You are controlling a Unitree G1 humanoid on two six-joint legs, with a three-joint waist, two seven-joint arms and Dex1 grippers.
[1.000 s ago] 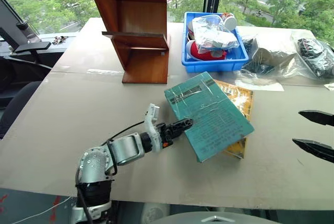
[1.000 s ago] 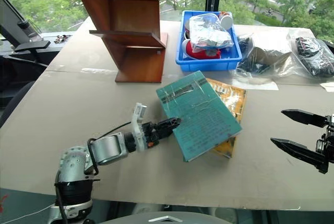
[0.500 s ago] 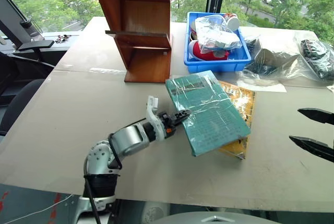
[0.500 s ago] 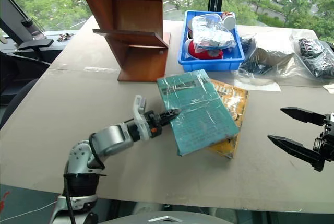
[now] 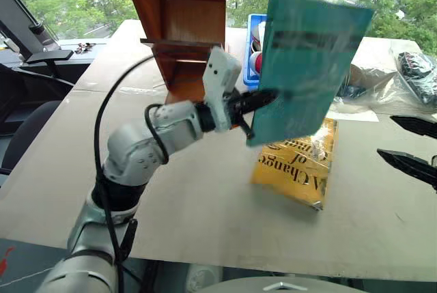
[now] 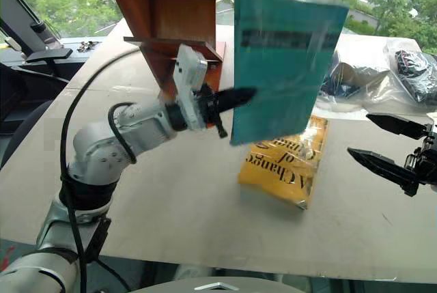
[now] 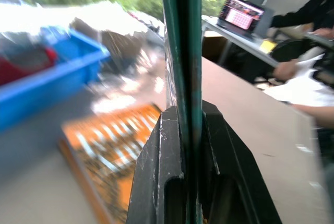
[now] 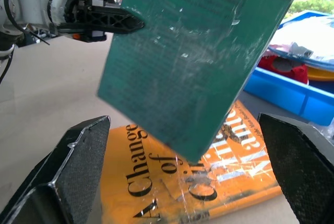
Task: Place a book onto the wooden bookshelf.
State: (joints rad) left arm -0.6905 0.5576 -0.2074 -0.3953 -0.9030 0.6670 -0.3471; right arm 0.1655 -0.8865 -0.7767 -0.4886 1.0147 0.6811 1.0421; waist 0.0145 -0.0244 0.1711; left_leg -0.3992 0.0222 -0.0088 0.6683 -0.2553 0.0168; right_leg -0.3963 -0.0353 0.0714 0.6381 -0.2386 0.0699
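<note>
The teal-green book (image 5: 307, 61) hangs upright in the air above the table, just right of the wooden bookshelf (image 5: 181, 26). My left gripper (image 5: 263, 98) is shut on the book's left edge; in the left wrist view its two black fingers (image 7: 156, 177) clamp the thin teal book (image 7: 182, 51) edge-on. My right gripper (image 6: 382, 146) stands open at the right edge, apart from the book, its two pads (image 8: 73, 166) wide in the right wrist view with the lifted book (image 8: 198, 57) ahead.
A yellow book (image 5: 300, 163) with dark lettering lies flat on the table under the lifted one. A blue plastic bin (image 8: 292, 91) with packets stands behind it. Plastic-wrapped bags (image 5: 410, 74) lie at the far right. People sit at a desk (image 7: 292, 36) beyond.
My left gripper has lifted the teal book off the yellow book and swung it upright, up toward the bookshelf. The yellow book's cover is now uncovered. The right gripper rose slightly.
</note>
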